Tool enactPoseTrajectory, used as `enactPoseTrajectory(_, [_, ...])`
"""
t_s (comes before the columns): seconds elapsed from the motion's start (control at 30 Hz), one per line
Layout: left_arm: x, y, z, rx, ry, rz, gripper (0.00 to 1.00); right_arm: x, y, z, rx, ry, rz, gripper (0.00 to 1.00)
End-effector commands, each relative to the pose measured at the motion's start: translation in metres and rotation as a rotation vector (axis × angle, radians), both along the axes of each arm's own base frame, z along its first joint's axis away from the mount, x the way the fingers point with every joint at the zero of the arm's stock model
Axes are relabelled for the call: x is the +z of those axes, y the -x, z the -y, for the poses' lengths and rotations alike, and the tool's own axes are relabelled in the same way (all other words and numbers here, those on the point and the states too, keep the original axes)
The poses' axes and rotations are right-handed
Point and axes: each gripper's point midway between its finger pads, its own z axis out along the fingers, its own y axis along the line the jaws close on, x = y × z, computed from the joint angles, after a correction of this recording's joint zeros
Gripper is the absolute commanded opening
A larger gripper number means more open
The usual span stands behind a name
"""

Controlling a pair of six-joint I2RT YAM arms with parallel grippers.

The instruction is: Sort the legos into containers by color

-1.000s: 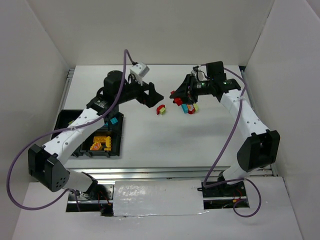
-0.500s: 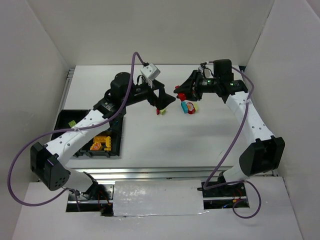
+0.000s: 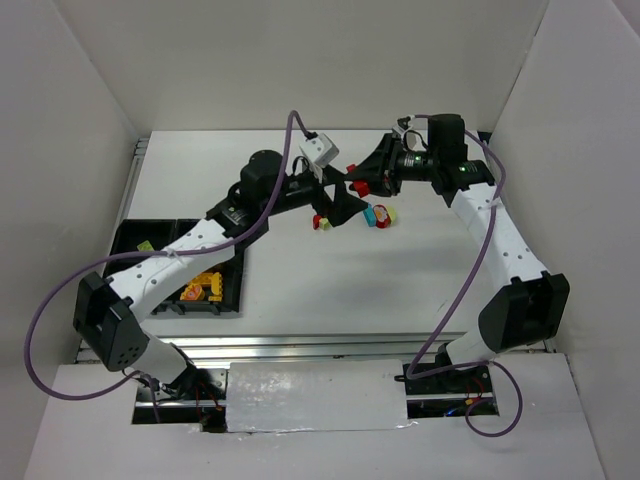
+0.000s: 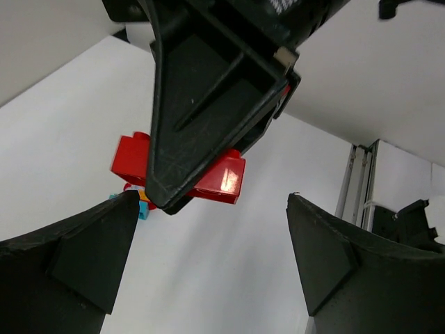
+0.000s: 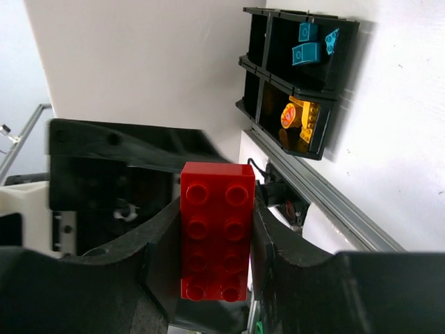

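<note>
**Q:** State the position of the red brick (image 5: 217, 209) and the condition of both grippers.

**A:** The red brick is clamped in the right gripper (image 5: 217, 254). It appears raised off the table (image 3: 300, 280), well apart from the tray (image 5: 344, 76) and out beyond its right side. The grip bears on the two long side walls near the middle; both ends stand free. The left gripper (image 4: 212, 209) faces the brick from just beside it, equally far from the tray, with its jaws spread wide and holding nothing.

**Q:** How will the brick handle, and where should it be taken?

**A:** Expect a light, rigid part with glossy, slippery walls. It should not deform, but it may pivot if pinched at a corner. Take hold on a free end, across the flat long walls, below the studs. Release the right jaws only once the second grip is firm.

**Q:** What does the tray hold?

**A:** One compartment holds cyan bricks (image 5: 307, 51) and the adjoining one orange-yellow bricks (image 5: 300, 122). No compartment for red can be identified. Further loose bricks (image 3: 378, 214) lie on the table, well apart from the tray, to its right
</note>
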Motion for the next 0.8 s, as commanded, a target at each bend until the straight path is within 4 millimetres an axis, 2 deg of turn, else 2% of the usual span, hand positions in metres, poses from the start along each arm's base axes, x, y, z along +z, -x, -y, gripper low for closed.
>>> enactPoseTrajectory(0.0, [0.014,-0.007,0.007,0.02,-0.008,0.102,1.0,0.043,0.018,-0.001,0.049,-0.033,0.157,0.0])
enactPoseTrajectory(0.17, [0.017,-0.013,0.01,0.038,0.001,0.117,0.99,0.046,0.027,-0.011,0.109,-0.055,0.178,0.0])
enactPoseTrajectory(0.4, [0.039,-0.013,0.008,0.05,0.039,0.152,1.0,0.041,0.028,-0.014,0.134,-0.068,0.16,0.0])
enactPoseTrajectory(0.63, [0.037,-0.008,0.007,0.037,0.036,0.153,0.99,0.041,0.029,-0.015,0.142,-0.073,0.161,0.0])
enactPoseTrajectory(0.77, [0.03,-0.007,0.008,0.025,0.028,0.138,0.81,0.046,0.031,-0.015,0.15,-0.079,0.18,0.0])
